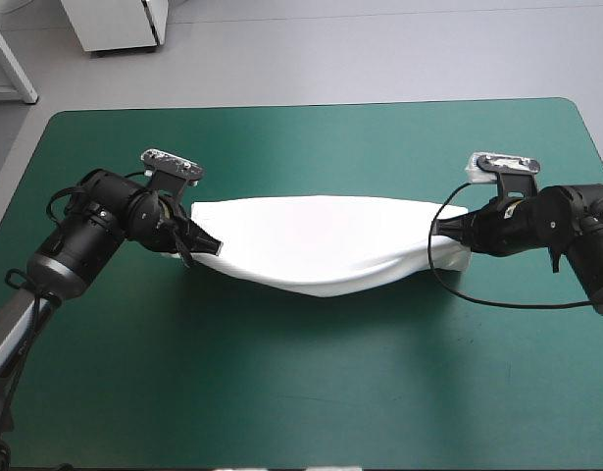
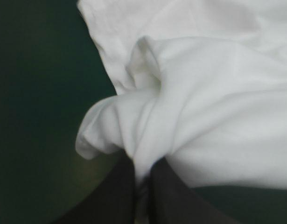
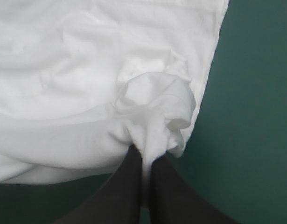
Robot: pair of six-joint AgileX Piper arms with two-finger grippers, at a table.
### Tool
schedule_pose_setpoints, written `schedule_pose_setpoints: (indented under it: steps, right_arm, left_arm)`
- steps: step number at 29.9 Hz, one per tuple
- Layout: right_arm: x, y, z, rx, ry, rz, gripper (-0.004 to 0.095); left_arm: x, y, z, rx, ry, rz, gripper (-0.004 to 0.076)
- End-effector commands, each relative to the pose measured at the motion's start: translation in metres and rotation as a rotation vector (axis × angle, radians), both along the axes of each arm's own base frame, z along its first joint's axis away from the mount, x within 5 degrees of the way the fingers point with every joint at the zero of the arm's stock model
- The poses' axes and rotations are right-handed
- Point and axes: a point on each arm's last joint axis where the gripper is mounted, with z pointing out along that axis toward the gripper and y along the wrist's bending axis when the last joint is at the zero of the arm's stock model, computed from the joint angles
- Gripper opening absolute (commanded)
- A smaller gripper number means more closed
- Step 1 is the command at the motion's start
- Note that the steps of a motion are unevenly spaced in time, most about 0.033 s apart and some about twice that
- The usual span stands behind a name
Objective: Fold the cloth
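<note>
The white T-shirt (image 1: 321,240) hangs stretched in a long band between both arms over the middle of the teal-green table (image 1: 301,392), sagging in the centre. My left gripper (image 1: 211,245) is shut on the T-shirt at its left end; in the left wrist view the fingers (image 2: 120,186) pinch a bunched fold of the T-shirt (image 2: 204,102), the gripper (image 2: 142,184) all but closed. My right gripper (image 1: 440,232) is shut on the T-shirt at its right end; in the right wrist view the gripper (image 3: 147,179) holds a gathered knot of the T-shirt (image 3: 87,70).
Bare teal-green cover lies in front of the T-shirt toward the near edge (image 1: 301,432) and behind it toward the far edge (image 1: 311,128). A white cabinet base (image 1: 120,25) stands beyond the table's far left.
</note>
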Motion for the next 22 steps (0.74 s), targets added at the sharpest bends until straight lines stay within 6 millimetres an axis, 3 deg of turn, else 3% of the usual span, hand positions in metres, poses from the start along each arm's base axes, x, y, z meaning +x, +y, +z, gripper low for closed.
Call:
schedule_pose_setpoints:
  steps: [1,6,14,22]
  right_arm:
    - [0.012,0.001,0.021,0.029,-0.178,-0.022,-0.0019]
    - [0.041,0.004,0.005,0.042,-0.213,-0.048,-0.0019]
    - [0.074,0.006,-0.012,0.031,-0.259,-0.076,-0.0019]
    - [0.117,-0.009,-0.014,-0.007,-0.300,-0.157,-0.0019]
  left_arm:
    - [0.012,0.000,0.017,0.006,-0.151,0.015,-0.0009]
    - [0.047,-0.011,0.000,0.056,-0.172,0.003,-0.0009]
    - [0.099,-0.024,-0.006,0.124,-0.221,0.027,-0.0009]
    - [0.138,-0.017,-0.024,0.101,-0.207,0.108,-0.0009]
